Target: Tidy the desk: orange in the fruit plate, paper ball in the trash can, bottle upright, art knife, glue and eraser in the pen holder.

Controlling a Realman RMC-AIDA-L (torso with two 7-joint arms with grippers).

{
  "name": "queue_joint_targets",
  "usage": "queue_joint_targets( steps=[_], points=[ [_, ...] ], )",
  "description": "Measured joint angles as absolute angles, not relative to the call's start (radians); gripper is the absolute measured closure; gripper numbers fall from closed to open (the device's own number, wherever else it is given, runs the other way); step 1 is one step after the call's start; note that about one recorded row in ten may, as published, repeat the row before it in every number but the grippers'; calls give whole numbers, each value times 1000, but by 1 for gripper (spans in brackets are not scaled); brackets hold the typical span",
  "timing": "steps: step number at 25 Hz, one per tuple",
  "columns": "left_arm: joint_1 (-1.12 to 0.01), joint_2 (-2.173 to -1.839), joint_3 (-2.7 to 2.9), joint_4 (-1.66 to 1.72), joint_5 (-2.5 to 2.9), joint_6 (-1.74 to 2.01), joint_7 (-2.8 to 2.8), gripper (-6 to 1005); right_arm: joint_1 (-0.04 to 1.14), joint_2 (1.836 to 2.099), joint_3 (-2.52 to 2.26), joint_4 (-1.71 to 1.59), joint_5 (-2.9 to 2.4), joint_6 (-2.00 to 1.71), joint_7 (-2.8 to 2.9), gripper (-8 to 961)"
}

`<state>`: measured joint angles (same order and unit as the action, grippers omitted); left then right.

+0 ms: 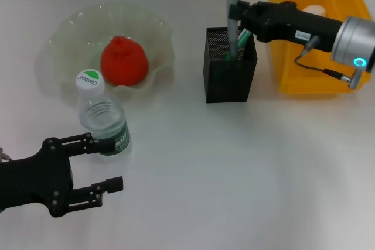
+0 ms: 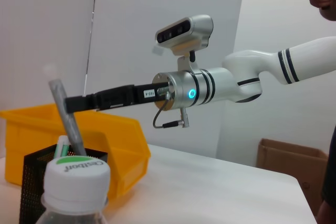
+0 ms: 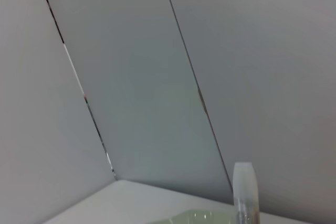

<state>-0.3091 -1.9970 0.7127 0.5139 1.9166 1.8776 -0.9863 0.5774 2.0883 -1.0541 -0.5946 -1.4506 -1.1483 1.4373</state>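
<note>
The orange (image 1: 123, 61) lies in the clear glass fruit plate (image 1: 64, 33). In front of it the bottle (image 1: 103, 118) stands upright with its white cap (image 2: 76, 170) on. My left gripper (image 1: 106, 164) is open just in front of the bottle, its upper finger against the label. My right gripper (image 1: 235, 13) is shut on a long grey tube (image 1: 232, 4) with a pale tip (image 3: 245, 190), whose lower end sits inside the black mesh pen holder (image 1: 229, 80). I cannot tell whether the tube is the glue or the art knife. A green item (image 1: 243, 40) leans in the holder. The eraser is hidden.
The yellow trash can (image 1: 299, 77) stands to the right of the pen holder, under my right arm, with a white paper ball (image 1: 314, 10) inside. A cardboard box (image 2: 286, 158) sits beyond the table's edge. Bare white table spreads across the front and right.
</note>
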Motion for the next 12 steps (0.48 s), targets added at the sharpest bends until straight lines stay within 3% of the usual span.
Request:
queue_joint_targets(
  steps=[5,10,12],
  points=[
    [-307,-1997,707,515,1916,1877,-985,319,574,2084,-1055,-611,-1463,-1161,1486,756],
    [-309,-1994,704,517,1916,1886,-993,319,486,2076,-1053,-794,-1523,-1317,1609,720],
    [-310,-1987,704,517,1916,1900,-995,319,446,2059,-1052,-888,-1571,-1468,1636,562]
  ],
)
